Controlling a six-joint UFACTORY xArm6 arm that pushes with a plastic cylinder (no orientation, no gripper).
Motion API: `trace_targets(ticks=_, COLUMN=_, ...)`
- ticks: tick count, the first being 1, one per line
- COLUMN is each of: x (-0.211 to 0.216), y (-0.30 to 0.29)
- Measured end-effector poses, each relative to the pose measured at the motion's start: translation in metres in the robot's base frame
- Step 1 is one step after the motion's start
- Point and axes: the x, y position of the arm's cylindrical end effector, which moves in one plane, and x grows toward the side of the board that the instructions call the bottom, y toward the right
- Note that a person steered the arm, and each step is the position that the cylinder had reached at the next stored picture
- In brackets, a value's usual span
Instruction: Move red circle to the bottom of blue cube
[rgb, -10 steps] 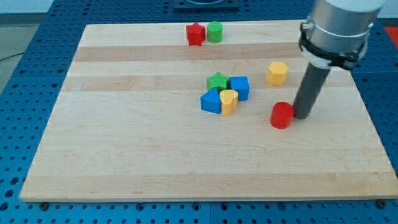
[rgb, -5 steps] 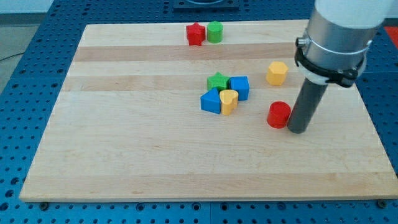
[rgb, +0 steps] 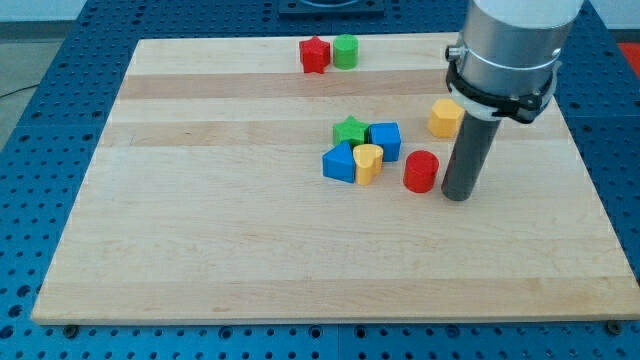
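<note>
The red circle (rgb: 421, 171) lies on the wooden board, just right of and slightly below the blue cube (rgb: 385, 141). My tip (rgb: 457, 196) rests on the board right beside the red circle, on its right side. The blue cube is in a cluster with a green star (rgb: 349, 130), a blue triangular block (rgb: 340, 161) and a yellow heart (rgb: 368, 162). The rod and arm housing rise toward the view's top right.
A yellow hexagon (rgb: 445, 117) sits just left of the rod, partly behind it. A red star (rgb: 314, 54) and a green cylinder (rgb: 346, 50) stand near the board's top edge (rgb: 250, 42). A blue perforated table surrounds the board.
My tip has moved to the view's left and pushed the red circle left and slightly up, closer to the blue cube and the cluster.
</note>
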Motion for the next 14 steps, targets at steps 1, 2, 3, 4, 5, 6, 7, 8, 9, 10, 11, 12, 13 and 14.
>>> trace_targets(ticks=1, x=-0.007, y=-0.002)
trace_targets(ticks=2, x=-0.018, y=-0.006)
trace_targets(ticks=3, x=-0.023, y=-0.007)
trace_targets(ticks=4, x=0.006, y=-0.008)
trace_targets(ticks=5, x=0.016, y=-0.018)
trace_targets(ticks=6, x=-0.003, y=-0.031)
trace_targets(ticks=7, x=-0.022, y=-0.034)
trace_targets(ticks=8, x=-0.026, y=-0.034)
trace_targets(ticks=9, x=-0.026, y=-0.028)
trace_targets(ticks=10, x=-0.029, y=-0.001)
trace_targets(ticks=11, x=-0.049, y=0.002)
trace_targets(ticks=12, x=-0.058, y=-0.001)
trace_targets(ticks=13, x=-0.058, y=-0.013)
trace_targets(ticks=14, x=-0.058, y=-0.019)
